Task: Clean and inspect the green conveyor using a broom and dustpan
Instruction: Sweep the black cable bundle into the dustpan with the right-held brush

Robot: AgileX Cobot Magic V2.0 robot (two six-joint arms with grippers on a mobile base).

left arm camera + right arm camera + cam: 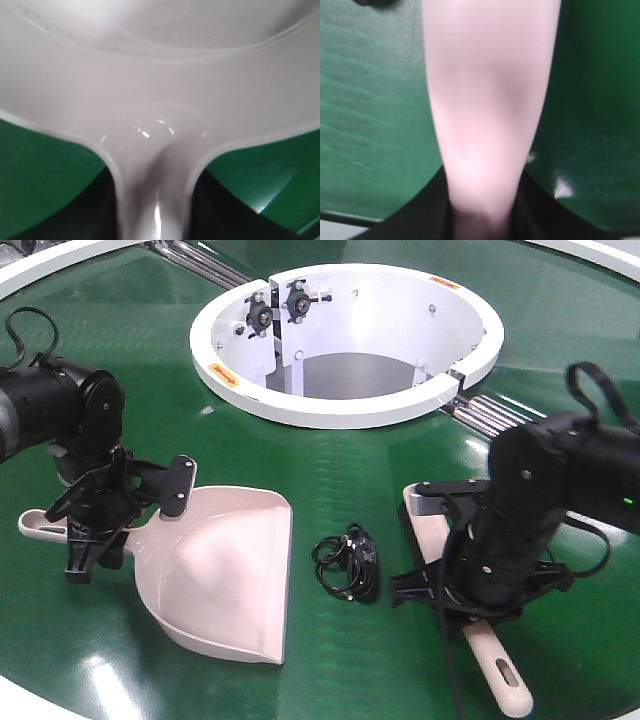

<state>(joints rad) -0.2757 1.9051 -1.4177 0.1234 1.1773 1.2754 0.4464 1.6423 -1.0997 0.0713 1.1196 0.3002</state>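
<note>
Left fingers point(97, 215) closed on dustpan point(225, 580) handle; pan sits on green conveyor point(340, 475), near-left | right fingers point(540, 222) clamped on broom point(495, 660), near-right; bristles showing past gripper, slotted handle end visible | black cord tangle point(347, 562) between both tools | wrist views blurred, contact edges indistinct

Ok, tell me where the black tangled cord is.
Front view: the black tangled cord lies on the green conveyor, between the dustpan at left and the broom at right, below the white ring.
</note>
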